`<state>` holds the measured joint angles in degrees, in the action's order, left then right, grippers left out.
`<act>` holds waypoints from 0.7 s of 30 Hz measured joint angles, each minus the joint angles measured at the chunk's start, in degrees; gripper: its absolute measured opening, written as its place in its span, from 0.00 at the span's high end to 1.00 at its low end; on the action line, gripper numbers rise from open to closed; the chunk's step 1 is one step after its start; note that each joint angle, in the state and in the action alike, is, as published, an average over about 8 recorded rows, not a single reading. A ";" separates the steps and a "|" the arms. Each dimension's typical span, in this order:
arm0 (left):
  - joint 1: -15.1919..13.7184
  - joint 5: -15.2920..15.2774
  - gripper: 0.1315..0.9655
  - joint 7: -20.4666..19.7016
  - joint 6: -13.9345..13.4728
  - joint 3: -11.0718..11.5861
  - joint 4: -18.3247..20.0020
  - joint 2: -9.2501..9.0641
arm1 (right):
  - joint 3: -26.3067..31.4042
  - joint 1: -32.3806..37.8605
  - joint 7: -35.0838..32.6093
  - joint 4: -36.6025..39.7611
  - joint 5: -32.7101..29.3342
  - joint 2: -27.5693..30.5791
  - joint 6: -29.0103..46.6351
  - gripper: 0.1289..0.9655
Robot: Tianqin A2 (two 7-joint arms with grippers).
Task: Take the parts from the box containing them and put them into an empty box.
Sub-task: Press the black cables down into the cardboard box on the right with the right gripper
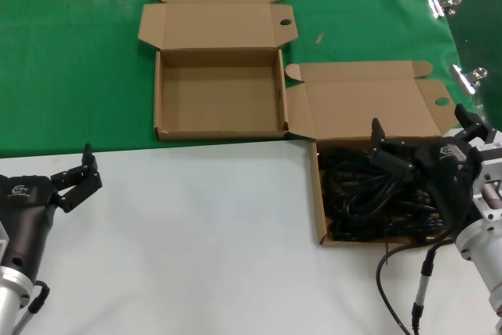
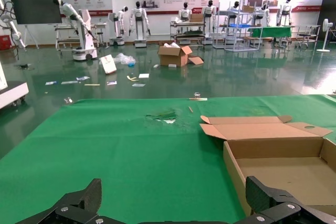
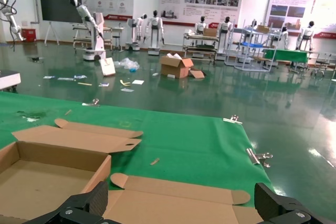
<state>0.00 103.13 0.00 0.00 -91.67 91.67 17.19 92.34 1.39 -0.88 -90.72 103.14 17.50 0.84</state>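
The parts are black power cables (image 1: 353,194), lying tangled in the open cardboard box (image 1: 320,217) at the right. My right gripper (image 1: 422,127) hangs open and empty just above that box's rear edge. In the right wrist view the gripper (image 3: 184,205) looks over the box's folded-back lid (image 3: 173,198); the cables are out of that view. The empty box (image 1: 220,92) stands open at the back centre and also shows in the left wrist view (image 2: 283,177) and the right wrist view (image 3: 37,182). My left gripper (image 1: 82,174) is open and empty at the near left, as the left wrist view (image 2: 178,203) confirms.
A green cloth (image 1: 78,76) covers the far half of the table and a white surface (image 1: 196,256) the near half. Metal binder clips (image 1: 443,4) lie on the cloth at the far right. My own thin grey-tipped cable (image 1: 423,272) hangs by the right arm.
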 joint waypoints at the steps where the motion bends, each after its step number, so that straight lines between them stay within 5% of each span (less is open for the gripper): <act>1: 0.00 0.00 0.00 0.00 0.00 0.00 0.00 0.00 | 0.00 0.00 0.00 0.00 0.00 0.00 0.00 0.00; 21: 0.00 0.00 0.00 0.00 0.00 0.00 0.00 0.00 | 0.00 0.00 0.00 0.00 0.00 0.00 0.00 0.00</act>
<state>0.00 103.13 0.00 0.00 -91.67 91.67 17.19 92.34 1.39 -0.88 -90.72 103.14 17.50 0.84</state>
